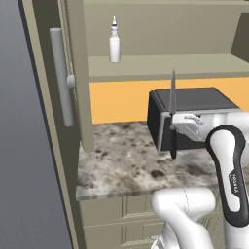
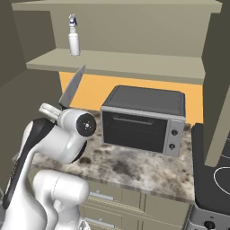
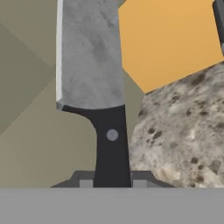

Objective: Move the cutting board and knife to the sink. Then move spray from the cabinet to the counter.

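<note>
Clenched on one knife (image 1: 172,97) by its black handle, the tool (image 3: 112,181) holds the blade upright above the speckled surface (image 1: 126,165). At eleven o'clock of it, one spray (image 1: 114,44) stands on the open cabinet's (image 1: 160,65) shelf. At three o'clock sits one dark toaster oven (image 2: 143,119).
</note>
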Robot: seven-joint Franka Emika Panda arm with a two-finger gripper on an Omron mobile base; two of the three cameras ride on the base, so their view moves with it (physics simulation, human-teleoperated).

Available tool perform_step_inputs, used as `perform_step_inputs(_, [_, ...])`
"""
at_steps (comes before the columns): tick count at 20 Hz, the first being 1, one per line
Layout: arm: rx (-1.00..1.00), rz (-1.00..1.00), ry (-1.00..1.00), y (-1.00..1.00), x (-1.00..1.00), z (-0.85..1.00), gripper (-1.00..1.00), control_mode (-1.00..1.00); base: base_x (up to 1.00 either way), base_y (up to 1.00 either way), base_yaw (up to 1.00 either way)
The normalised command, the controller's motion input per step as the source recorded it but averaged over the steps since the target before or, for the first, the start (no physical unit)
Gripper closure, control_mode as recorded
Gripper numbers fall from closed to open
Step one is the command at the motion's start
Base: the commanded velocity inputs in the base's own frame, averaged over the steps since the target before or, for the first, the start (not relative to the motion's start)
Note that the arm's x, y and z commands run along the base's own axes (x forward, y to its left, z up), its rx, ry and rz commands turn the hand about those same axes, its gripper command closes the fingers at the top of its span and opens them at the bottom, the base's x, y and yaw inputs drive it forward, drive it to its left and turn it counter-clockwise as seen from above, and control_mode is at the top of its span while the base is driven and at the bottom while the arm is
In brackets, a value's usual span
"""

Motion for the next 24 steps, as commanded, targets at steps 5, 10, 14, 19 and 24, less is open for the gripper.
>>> perform_step_inputs(5, [0.0, 0.0, 0.0, 0.0, -0.05, 0.0, 1.0, -1.0, 0.0, 0.0, 0.0])
perform_step_inputs(10, [0.0, 0.0, 0.0, 0.0, -0.05, 0.0, 1.0, 1.0, -0.36, -0.03, 0.0])
perform_step_inputs(14, [0.0, 0.0, 0.0, 0.0, 0.0, 0.0, 1.0, 1.0, -0.6, -0.1, -0.01])
perform_step_inputs(19, [0.0, 0.0, 0.0, 0.0, 0.0, 0.0, 1.0, 1.0, -0.72, -0.11, -0.03])
perform_step_inputs(24, [0.0, 0.0, 0.0, 0.0, 0.0, 0.0, 1.0, 1.0, -0.8, -0.18, -0.07])
